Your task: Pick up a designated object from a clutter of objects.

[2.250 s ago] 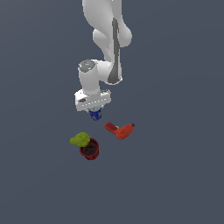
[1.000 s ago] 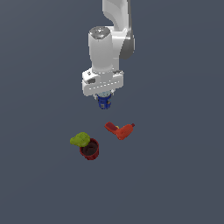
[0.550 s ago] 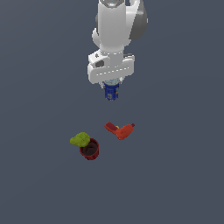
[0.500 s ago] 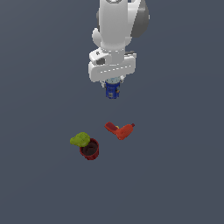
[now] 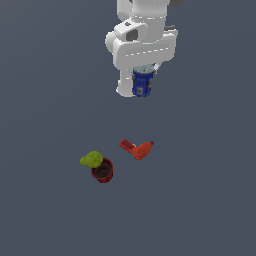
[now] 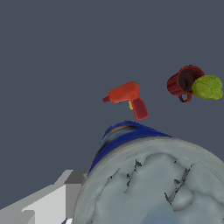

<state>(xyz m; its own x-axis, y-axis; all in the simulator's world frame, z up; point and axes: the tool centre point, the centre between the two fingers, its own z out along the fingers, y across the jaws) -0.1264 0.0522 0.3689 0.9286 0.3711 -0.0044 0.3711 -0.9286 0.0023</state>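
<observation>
Yellow-green, the lumpy fruit [image 5: 91, 159] lay farthest to the exterior view's left, touching the rim of a dark red mug [image 5: 103, 171] just beside it. To their right, apart from both, a red-orange drill [image 5: 137, 149] lay on its side on the dark floor [image 5: 45, 100]. All three sat where they had been two seconds earlier.

What had changed was the arm. It had risen and swung toward the exterior view's right, carrying the blue can [image 5: 142, 82] with it. The can now hung high above the floor, well apart from the drill, with nothing under it. The gripper [image 5: 143, 80] was clamped on the can, whose body showed below the white hand.

In the wrist view, the can's pale silvery top [image 6: 157, 188] filled the near frame, with the drill [image 6: 127, 98], mug [image 6: 182, 82] and fruit [image 6: 207, 86] small beyond.

The can was clear of the clutter, so the pick looked essentially done, provided the grip held.
</observation>
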